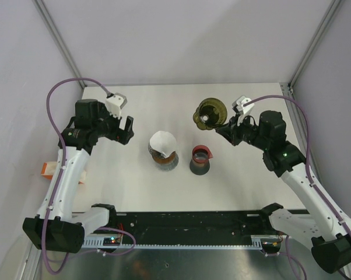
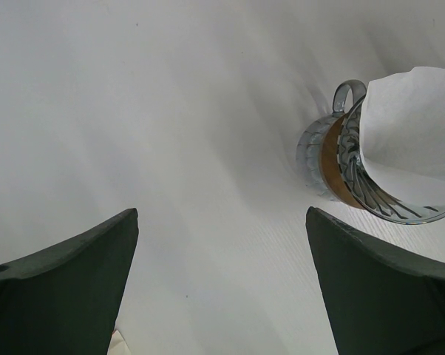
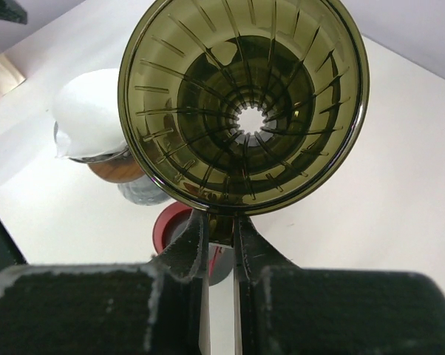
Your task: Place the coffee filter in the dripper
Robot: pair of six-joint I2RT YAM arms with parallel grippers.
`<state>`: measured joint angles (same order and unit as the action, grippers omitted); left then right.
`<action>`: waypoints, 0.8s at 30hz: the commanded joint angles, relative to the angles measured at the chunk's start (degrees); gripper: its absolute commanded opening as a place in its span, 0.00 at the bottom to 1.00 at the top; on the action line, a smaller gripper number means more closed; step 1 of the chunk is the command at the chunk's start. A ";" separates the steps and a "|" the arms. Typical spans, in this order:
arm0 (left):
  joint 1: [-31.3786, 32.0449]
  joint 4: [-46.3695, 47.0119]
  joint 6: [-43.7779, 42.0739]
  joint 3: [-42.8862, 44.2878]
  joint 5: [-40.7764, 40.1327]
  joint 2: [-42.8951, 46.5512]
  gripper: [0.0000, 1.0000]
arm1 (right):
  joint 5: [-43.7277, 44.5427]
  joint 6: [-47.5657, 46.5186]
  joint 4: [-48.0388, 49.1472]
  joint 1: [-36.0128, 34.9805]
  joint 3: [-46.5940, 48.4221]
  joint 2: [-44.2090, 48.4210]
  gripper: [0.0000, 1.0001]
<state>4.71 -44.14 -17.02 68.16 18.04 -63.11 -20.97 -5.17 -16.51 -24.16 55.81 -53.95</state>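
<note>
Right gripper (image 3: 221, 235) pinches green dripper (image 1: 211, 112) upper right of centre; left gripper (image 1: 127, 130) gapes empty, left of filter (image 1: 162, 142).

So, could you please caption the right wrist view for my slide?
Right tool shut on olive dripper; paper filter sits in glass dripper behind.

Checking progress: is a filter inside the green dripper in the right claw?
No, the green dripper shows bare ribs and an open centre hole, with no paper in it.
</note>
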 commanded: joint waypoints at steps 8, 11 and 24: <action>-0.92 1.38 -0.83 -0.48 0.31 0.97 1.00 | -14.05 -2.11 2.41 0.19 2.97 -5.46 0.00; -0.97 1.42 -0.83 -0.59 0.24 1.31 1.00 | -13.95 -2.43 -1.51 0.62 3.53 -5.49 0.00; -1.27 1.40 -0.73 -0.06 0.98 0.36 1.00 | -4.65 -5.42 -21.13 -6.13 5.62 -4.81 0.00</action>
<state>3.99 -44.03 -17.02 67.42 18.22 -63.00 -27.24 -8.60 -32.53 -28.25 58.65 -58.26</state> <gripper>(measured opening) 0.995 0.099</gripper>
